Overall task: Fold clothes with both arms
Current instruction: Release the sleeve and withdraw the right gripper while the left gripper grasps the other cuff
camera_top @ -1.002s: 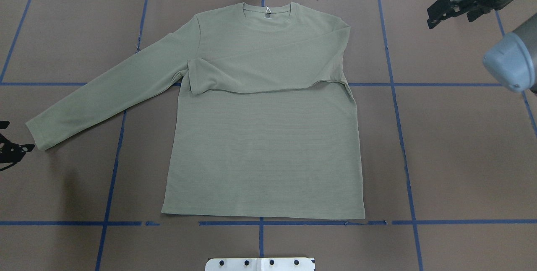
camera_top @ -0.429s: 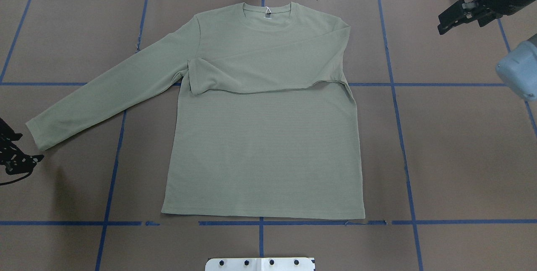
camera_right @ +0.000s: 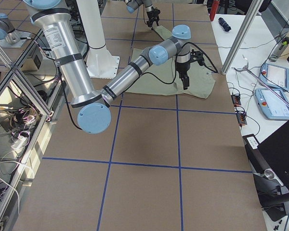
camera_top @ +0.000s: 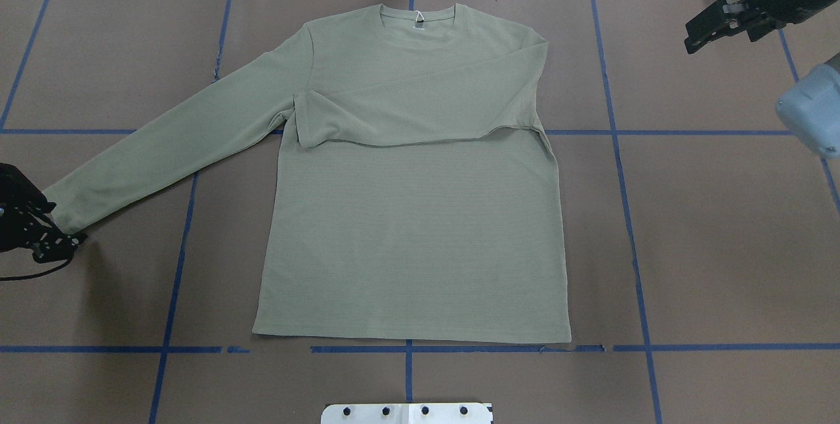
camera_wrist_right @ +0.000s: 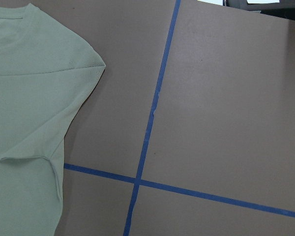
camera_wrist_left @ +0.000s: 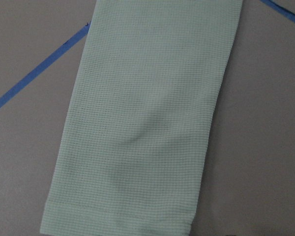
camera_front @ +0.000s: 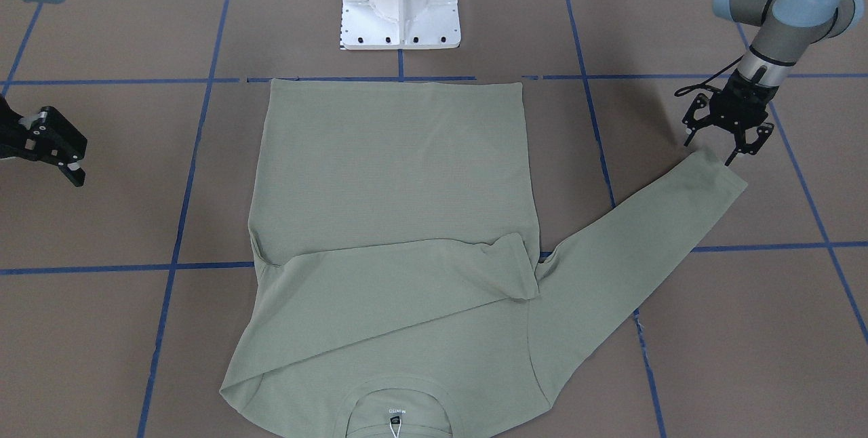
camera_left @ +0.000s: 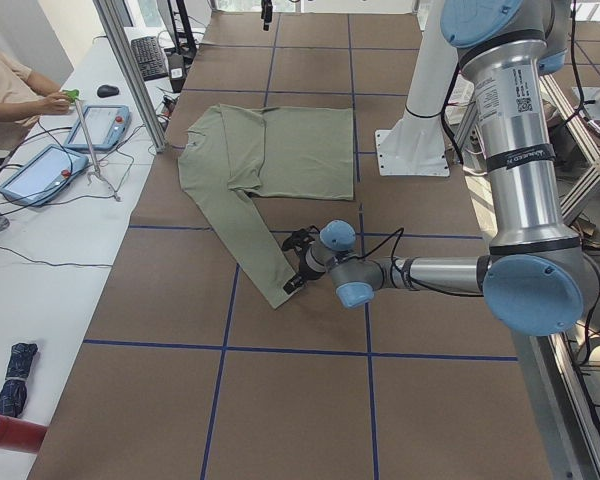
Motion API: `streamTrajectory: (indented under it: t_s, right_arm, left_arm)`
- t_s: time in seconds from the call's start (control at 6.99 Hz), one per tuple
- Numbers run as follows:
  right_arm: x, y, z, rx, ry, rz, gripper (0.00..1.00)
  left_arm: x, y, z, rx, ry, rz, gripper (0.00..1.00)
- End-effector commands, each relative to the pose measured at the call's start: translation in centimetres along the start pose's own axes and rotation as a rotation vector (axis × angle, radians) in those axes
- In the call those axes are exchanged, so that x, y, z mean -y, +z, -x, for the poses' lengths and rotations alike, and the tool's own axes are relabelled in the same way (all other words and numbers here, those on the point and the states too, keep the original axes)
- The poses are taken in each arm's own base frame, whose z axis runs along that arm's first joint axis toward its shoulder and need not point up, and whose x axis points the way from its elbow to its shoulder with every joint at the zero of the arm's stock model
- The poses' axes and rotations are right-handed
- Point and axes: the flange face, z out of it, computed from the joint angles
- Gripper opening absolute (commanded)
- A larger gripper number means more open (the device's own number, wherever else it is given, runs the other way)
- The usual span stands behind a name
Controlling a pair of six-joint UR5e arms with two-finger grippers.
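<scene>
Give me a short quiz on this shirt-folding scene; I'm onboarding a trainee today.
1. True or false: both sleeves lie folded across the shirt's chest.
2. The left end effector sits at: A the collar, B the hem, C the outstretched sleeve's cuff.
3. Which end effector is clear of the shirt?
Key: 1 false; 2 C; 3 the right end effector.
</scene>
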Motion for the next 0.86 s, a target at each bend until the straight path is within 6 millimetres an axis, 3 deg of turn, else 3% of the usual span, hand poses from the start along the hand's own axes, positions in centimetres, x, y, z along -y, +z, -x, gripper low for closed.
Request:
streamTrajectory:
  t_s: [0.0, 0.29, 0.43, 0.57, 0.72]
  right_arm:
    - [0.0, 0.0, 0.0, -0.001, 0.003, 0.001, 1.00]
    - [-0.1, 0.1, -0.1, -0.003, 0.007, 0.001, 1.00]
    - [-0.1, 0.1, -0.1, -0.003, 0.007, 0.001, 1.00]
    - [-0.1, 0.1, -0.1, -0.003, 0.007, 0.001, 1.00]
    - [0.0, 0.1, -0.1, -0.003, 0.008, 0.003, 1.00]
  left_arm:
    - [0.2, 0.5, 0.1, 0.000, 0.003, 0.000, 0.77]
    - [-0.3, 0.2, 0.2, 0.001, 0.004, 0.005, 0.40]
    - [-0.5, -0.1, 0.3, -0.002, 0.006, -0.009, 0.08]
    - [-0.9, -0.7, 0.3, -0.008, 0.008, -0.030, 0.00]
    - [-0.2, -1.3, 0.3, -0.007, 0.006, -0.049, 0.00]
